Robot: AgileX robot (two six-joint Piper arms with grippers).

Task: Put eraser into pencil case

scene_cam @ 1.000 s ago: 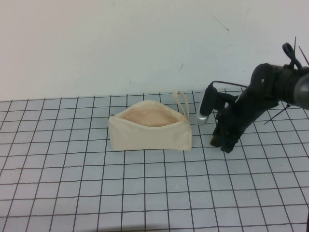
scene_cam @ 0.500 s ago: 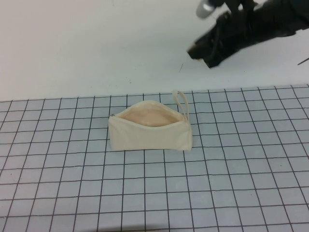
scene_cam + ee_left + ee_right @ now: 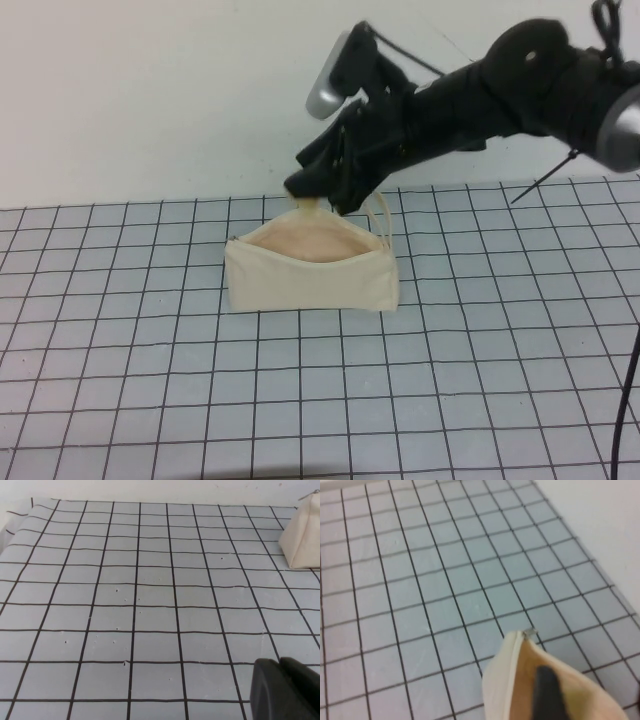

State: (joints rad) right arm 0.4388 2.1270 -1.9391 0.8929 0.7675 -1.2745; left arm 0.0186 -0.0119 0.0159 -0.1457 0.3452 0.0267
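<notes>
The cream pencil case (image 3: 310, 272) stands on the grid mat, its zip open and the peach lining showing. My right gripper (image 3: 308, 196) reaches in from the right and hangs just above the case's open mouth at its far rim. A small tan bit at its tip is the eraser (image 3: 306, 204), which it is letting go. The right wrist view looks down into the case (image 3: 520, 680), with one dark finger (image 3: 547, 692) over the lining. My left gripper (image 3: 280, 662) is shut and empty, well above the mat, far from the case (image 3: 302, 535).
The grid mat (image 3: 300, 400) covers the table up to a plain white wall (image 3: 150, 100) behind. The case's loop strap (image 3: 380, 215) stands up at its right end, next to the right arm.
The right arm rose from the mat right of the case, swung up and left, then came down over the case's open mouth with the eraser. The case has not moved.
</notes>
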